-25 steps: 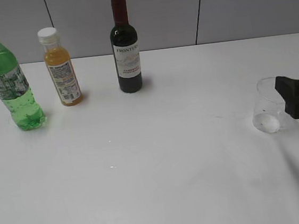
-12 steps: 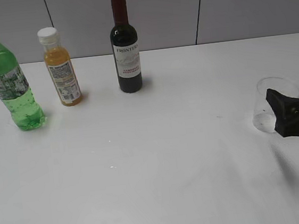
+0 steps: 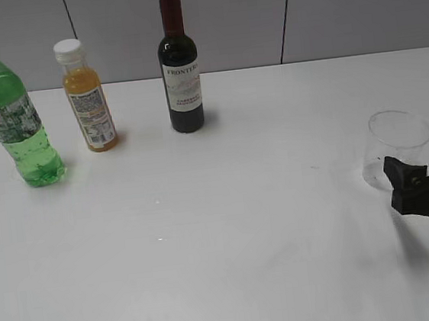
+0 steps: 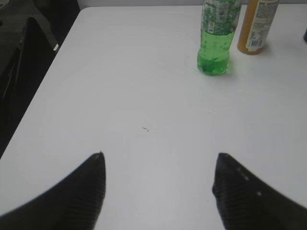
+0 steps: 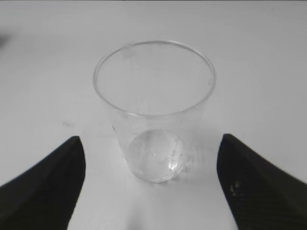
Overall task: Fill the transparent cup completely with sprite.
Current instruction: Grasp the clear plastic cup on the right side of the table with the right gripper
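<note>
Right wrist view: right hand (image 5: 149,179) (jaws spread) low before the transparent cup (image 5: 154,109)

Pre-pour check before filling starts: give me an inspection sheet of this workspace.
Surface: white table, dry, no spills.
Job's things: cup upright, empty, far right; Sprite bottle upright, uncapped, part full, far left.
Clutter: juice bottle capped; wine bottle capped, both at the back.
Grippers: right tool open, just short of the cup, not touching; left tool open, empty, well short of the Sprite bottle.
Cables: nothing seen.
Surroundings: grey panelled wall.
</note>
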Controlling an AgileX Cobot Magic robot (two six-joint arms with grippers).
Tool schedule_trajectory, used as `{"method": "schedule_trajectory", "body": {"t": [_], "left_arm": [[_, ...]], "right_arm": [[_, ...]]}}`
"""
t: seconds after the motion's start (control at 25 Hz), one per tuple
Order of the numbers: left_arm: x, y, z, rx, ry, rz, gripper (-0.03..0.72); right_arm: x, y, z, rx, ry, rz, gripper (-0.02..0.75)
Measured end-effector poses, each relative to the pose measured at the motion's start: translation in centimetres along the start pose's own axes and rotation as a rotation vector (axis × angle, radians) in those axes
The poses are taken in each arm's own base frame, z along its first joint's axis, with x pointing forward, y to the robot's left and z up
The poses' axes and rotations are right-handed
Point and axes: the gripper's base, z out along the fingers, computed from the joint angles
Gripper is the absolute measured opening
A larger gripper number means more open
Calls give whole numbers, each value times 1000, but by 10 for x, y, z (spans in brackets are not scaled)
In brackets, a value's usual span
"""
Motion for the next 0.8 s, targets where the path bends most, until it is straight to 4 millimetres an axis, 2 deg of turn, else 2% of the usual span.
{"method": "schedule_trajectory", "body": {"t": [0.36, 0.64, 0.8], "left_arm": [[0, 0, 0, 0, 0, 0, 543], [0, 0, 0, 0, 0, 0, 543], [0, 0, 0, 0, 0, 0, 543]], "right_arm": [[11, 0, 5, 10, 55, 55, 658], [12, 4, 24, 17, 51, 63, 658], [18, 4, 28, 24, 75, 59, 658]]}}
